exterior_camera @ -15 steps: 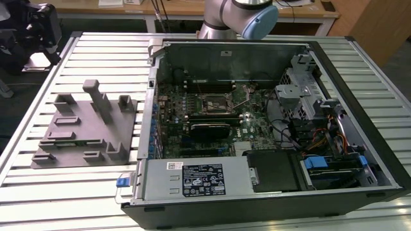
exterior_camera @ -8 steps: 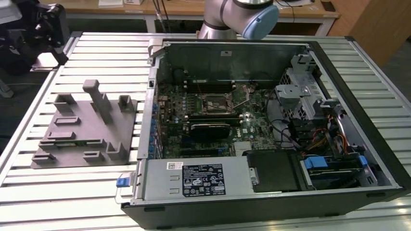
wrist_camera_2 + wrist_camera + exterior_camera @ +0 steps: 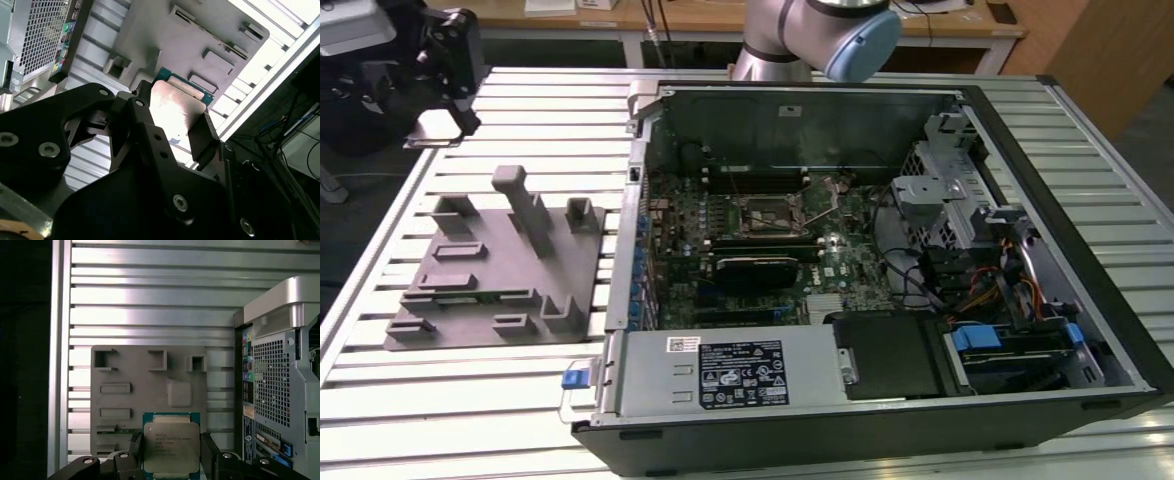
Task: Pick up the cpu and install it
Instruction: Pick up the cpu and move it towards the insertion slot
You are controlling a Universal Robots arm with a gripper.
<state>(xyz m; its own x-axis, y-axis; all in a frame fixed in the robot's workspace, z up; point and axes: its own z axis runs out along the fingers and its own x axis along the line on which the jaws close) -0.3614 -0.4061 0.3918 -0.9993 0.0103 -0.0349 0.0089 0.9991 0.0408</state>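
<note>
In both wrist views the cpu (image 3: 171,446) (image 3: 176,105), a thin square chip with a silver-grey top and a green rim, sits clamped between two black fingers (image 3: 210,454). My gripper (image 3: 171,452) (image 3: 175,120) is shut on it and hangs in the air above the grey fixture (image 3: 150,382) (image 3: 210,35). In the exterior view the gripper (image 3: 444,125) is at the upper left, beyond the far end of the fixture (image 3: 494,270). The square metal socket (image 3: 767,212) lies in the middle of the motherboard, its thin wire lever raised.
The open computer case (image 3: 881,270) lies on its side on the slatted metal table (image 3: 520,400), at the exterior view's right of the fixture. Its rear panel (image 3: 277,390) stands beside the fixture. Drive bays, cables and a power supply (image 3: 720,375) crowd the case.
</note>
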